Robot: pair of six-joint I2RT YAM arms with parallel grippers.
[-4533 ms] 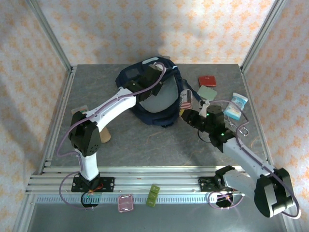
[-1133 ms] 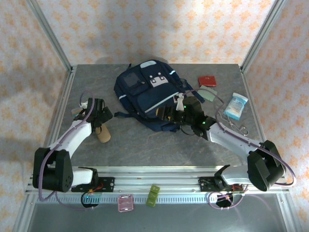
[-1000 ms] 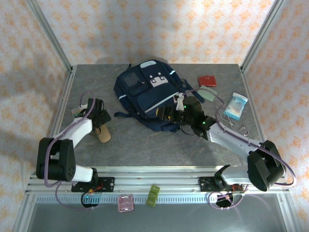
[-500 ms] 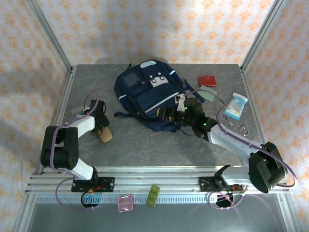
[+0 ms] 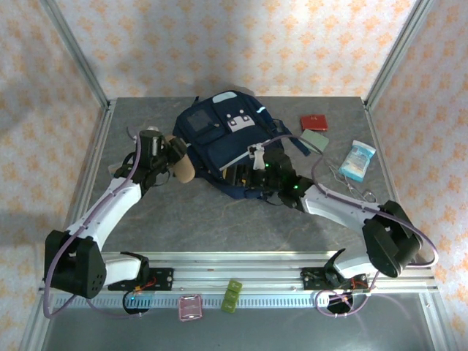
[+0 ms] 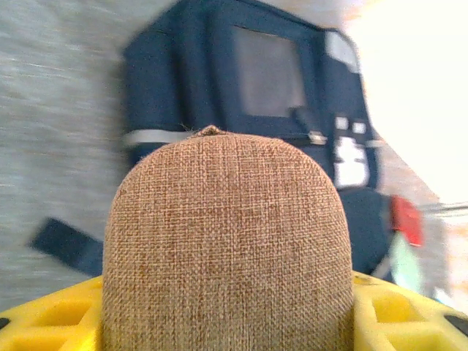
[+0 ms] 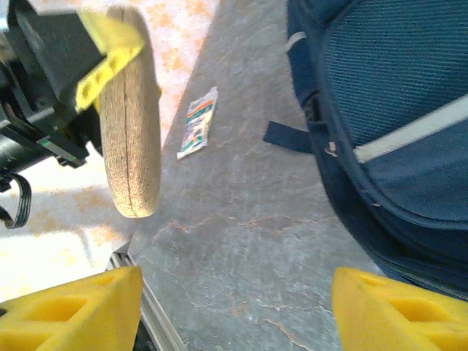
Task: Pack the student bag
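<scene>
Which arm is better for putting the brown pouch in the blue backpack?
Left. The left pincer grips the brown woven fabric pouch beside the navy-blue fabric backpack; the right pincer is open, empty.

A tan woven pouch (image 5: 180,162) is up off the grey stone-look table (image 5: 219,219) (a dark seam runs along its narrow edge). A small printed packet (image 7: 197,122) lies flat on the table's left side. Far right sit a red card (image 5: 316,121), a grey-green flat piece (image 5: 316,140) just beside it, and a light-blue packet (image 5: 358,161). A pink case (image 5: 190,307) and a green one (image 5: 232,296) lie by the front rail.
</scene>
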